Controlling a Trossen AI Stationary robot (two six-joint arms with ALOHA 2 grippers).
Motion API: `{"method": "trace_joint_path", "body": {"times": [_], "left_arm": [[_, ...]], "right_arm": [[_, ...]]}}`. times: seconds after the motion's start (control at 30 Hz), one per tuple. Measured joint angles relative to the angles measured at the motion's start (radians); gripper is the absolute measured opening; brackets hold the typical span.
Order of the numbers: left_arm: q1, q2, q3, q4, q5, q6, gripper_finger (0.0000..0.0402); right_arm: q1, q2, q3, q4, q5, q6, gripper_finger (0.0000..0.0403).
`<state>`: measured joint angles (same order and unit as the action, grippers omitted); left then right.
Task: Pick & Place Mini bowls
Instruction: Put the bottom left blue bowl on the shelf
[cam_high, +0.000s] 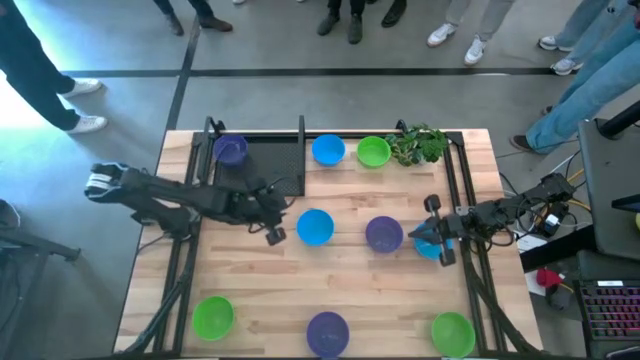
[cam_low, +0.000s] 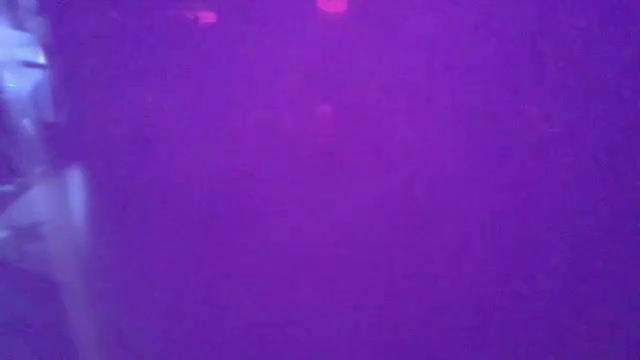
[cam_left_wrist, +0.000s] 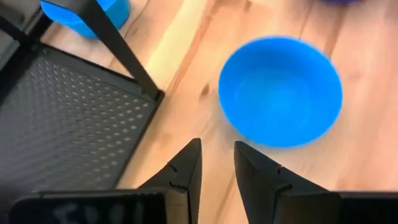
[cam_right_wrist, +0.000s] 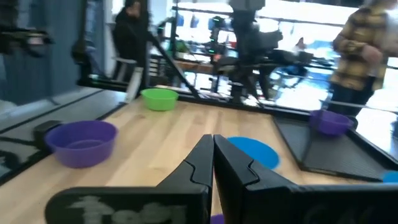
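Note:
Several mini bowls stand upright on the wooden table. My left gripper (cam_high: 275, 234) (cam_left_wrist: 217, 167) is open by a narrow gap and hovers between the black tray and the middle blue bowl (cam_high: 315, 226) (cam_left_wrist: 280, 90), touching neither. My right gripper (cam_high: 414, 236) (cam_right_wrist: 213, 146) is shut and points toward the table's left. It is just right of a purple bowl (cam_high: 384, 234), whose edge (cam_right_wrist: 217, 218) shows under the fingers. Another blue bowl (cam_high: 429, 247) lies under the right gripper, mostly hidden by it. My right gripper is over the half-hidden blue bowl (cam_high: 424, 249). Its own body covers the spot in the high view, and the wrist view shows nothing between the shut fingers. I cannot tell whether it touches the bowl.
A purple bowl (cam_high: 231, 150) sits on the black perforated tray (cam_high: 265, 160) (cam_left_wrist: 62, 118). At the far edge are a blue bowl (cam_high: 327, 150), a green bowl (cam_high: 373, 151) and a plant sprig (cam_high: 418, 145). Green (cam_high: 213, 316), purple (cam_high: 327, 333) and green (cam_high: 452, 333) bowls line the near edge. People stand beyond the table. The low view shows mostly purple.

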<state>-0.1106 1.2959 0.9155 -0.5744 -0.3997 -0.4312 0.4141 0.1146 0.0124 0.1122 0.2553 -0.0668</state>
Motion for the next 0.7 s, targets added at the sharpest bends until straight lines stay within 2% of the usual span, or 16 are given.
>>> {"method": "trace_joint_path", "body": {"times": [0.13,0.47,0.7], "left_arm": [[0.0,0.083,0.031,0.059,0.044,-0.138,0.0092],[0.02,0.236,0.098,0.054,0.136,-0.413,0.0092],[0.059,0.278,0.098,0.054,0.167,-0.462,0.0092]], "right_arm": [[0.0,0.0,0.0,-0.004,0.034,-0.012,0.0008],[0.0,0.0,0.0,-0.003,0.035,-0.019,0.0008],[0.0,0.0,0.0,-0.004,0.035,-0.02,0.0008]]}}
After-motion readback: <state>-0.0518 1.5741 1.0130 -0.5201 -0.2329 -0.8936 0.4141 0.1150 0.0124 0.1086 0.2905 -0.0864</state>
